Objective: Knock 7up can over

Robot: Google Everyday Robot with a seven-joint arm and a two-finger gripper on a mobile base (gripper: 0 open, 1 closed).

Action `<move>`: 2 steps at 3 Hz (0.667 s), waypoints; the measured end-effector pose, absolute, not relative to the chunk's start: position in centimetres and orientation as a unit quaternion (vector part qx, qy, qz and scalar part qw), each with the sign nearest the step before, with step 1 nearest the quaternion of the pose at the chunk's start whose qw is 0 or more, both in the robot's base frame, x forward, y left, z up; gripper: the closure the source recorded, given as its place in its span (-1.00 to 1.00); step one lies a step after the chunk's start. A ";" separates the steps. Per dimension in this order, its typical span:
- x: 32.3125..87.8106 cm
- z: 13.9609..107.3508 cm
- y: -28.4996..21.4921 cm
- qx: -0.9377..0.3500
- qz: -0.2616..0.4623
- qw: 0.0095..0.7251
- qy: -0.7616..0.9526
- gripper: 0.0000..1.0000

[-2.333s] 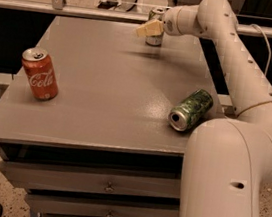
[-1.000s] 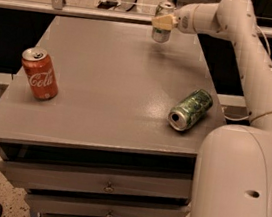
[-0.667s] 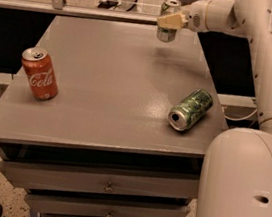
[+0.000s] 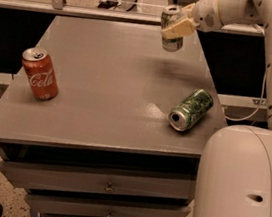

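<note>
Since the frame taken a little over two seconds ago, my gripper (image 4: 177, 29) is carrying the 7up can (image 4: 169, 17) higher: then the can was standing on the far part of the table (image 4: 111, 71), and now it is hanging clear of the surface above the far right corner. I am clamping the gripper on the can's body, with one pale finger (image 4: 179, 28) lying across its side. The can is leaning slightly, silver top uppermost.

Handling, as I judge it: the can is rising easily in a side pinch, so it is probably light. Its thin metal wall is likely to dent under hard squeezing, and its smooth skin is likely to slip. The mid-body hold I am using is the sound one. For tipping, a push high on the wall, near the top rim, should do more than one low down.

Outward from the gripper, my arm (image 4: 269, 23) is reaching in from the right. A dark green can (image 4: 191, 110) is lying on its side near the table's right edge, well apart from the held can. A red Coca-Cola can (image 4: 40, 73) is standing upright near the left edge.
</note>
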State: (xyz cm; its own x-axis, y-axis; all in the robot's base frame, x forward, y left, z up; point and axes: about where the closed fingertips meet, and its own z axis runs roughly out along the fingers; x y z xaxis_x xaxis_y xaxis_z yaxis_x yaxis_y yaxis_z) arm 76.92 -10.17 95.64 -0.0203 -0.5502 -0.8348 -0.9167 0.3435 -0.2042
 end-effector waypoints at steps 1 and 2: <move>72.8 94.2 -9.8 -0.639 0.168 0.354 0.662 1.00; 71.9 92.7 -9.6 -0.694 0.121 0.286 0.649 1.00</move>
